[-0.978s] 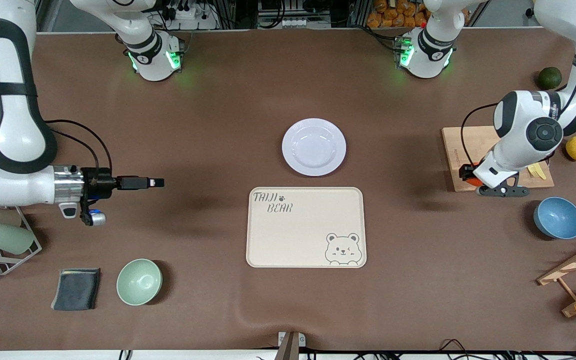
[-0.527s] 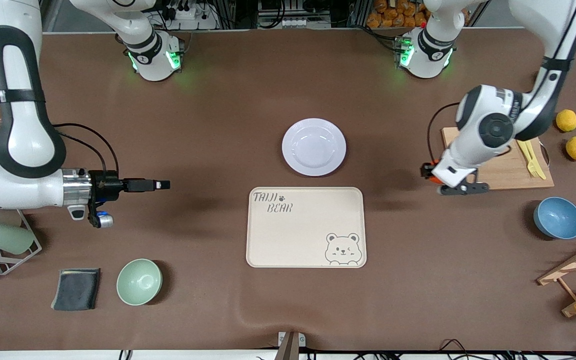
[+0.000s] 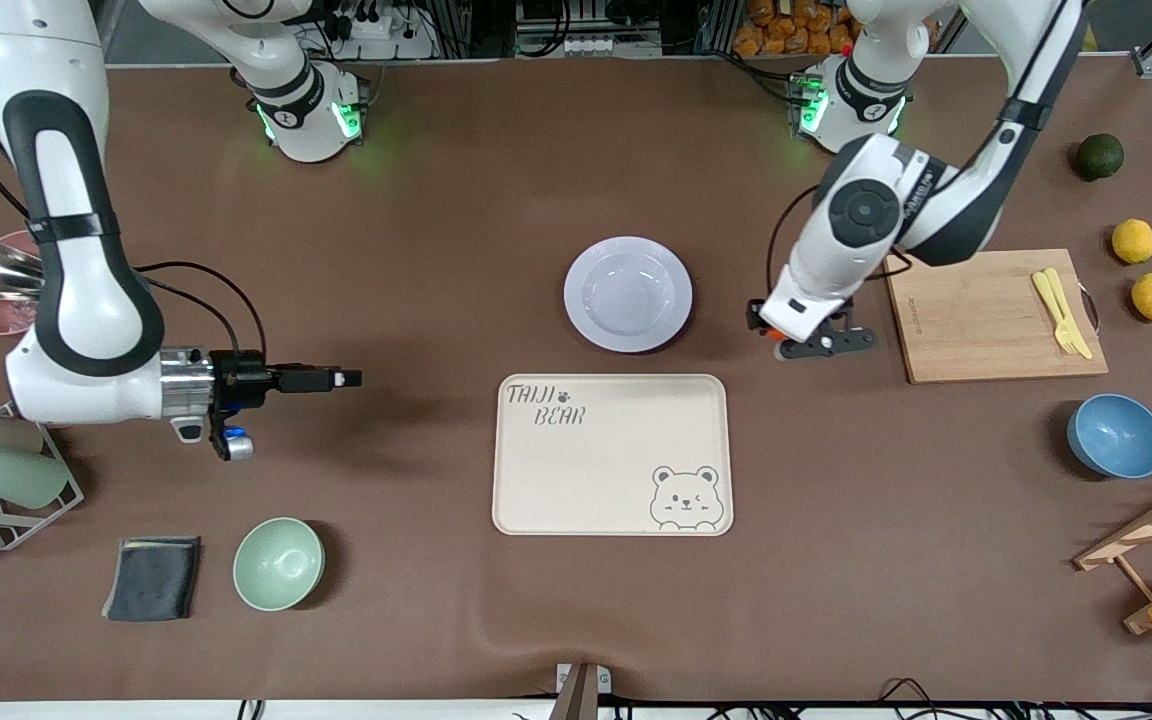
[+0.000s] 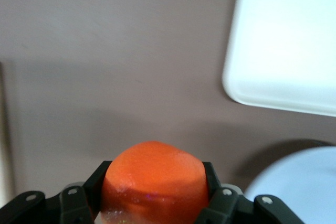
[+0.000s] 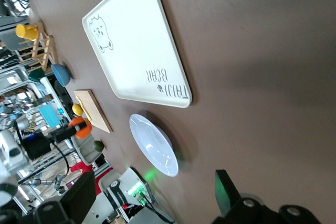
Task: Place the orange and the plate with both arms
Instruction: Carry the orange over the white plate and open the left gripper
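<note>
The left gripper point(image 3: 778, 334), clamped on the orange point(image 4: 153, 178), hangs over bare table just beside the plate point(image 3: 628, 294), toward the left arm's end, while the right gripper point(image 3: 344, 379) waits with jaws apart, well apart from the plate

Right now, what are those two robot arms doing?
The left pincer is shut on the orange, holding it in the air over the brown table, beside the plate. The plate sits empty, just above the bear tray. The right pincer is open, hovering toward the right arm's end of the table.
</note>
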Motion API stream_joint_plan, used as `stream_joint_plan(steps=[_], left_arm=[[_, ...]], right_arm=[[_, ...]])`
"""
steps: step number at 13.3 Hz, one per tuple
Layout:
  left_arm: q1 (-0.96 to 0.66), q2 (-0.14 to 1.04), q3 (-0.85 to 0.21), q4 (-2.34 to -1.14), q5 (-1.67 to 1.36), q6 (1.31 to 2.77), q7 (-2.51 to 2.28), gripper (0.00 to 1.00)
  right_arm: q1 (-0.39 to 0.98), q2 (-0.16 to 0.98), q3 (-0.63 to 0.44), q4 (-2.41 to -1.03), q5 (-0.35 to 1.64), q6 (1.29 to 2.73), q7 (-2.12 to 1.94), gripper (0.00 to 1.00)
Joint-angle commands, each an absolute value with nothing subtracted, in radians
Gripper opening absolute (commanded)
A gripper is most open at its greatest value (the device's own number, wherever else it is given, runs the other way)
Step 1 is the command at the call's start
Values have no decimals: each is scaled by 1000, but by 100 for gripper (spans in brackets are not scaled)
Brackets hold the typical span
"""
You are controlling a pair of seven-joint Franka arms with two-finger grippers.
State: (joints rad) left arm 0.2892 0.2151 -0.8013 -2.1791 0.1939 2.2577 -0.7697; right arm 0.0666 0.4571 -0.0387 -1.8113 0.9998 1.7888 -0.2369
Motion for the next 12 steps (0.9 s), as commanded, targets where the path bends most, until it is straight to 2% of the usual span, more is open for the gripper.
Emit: stream_joint_plan(steps=[1,3,7,12], left_arm=[[221,287,-842,-2099,173,2235,-894,0],[138,366,-841,-2039,176,2235,-963,0],[68,460,-830,-1973,187,2238,-1022,0],[-75,543,-761,-1951,274,2244,-1121,0]], right_arm=[[92,446,-40,-1910,1098,1847,-339,100],[116,446,-41,-1953,1152,1856,-379,100],[211,451,-40,-2028,1303,1982,-500,100],[291,494,-41,-2065,1453,2000,-664,95]])
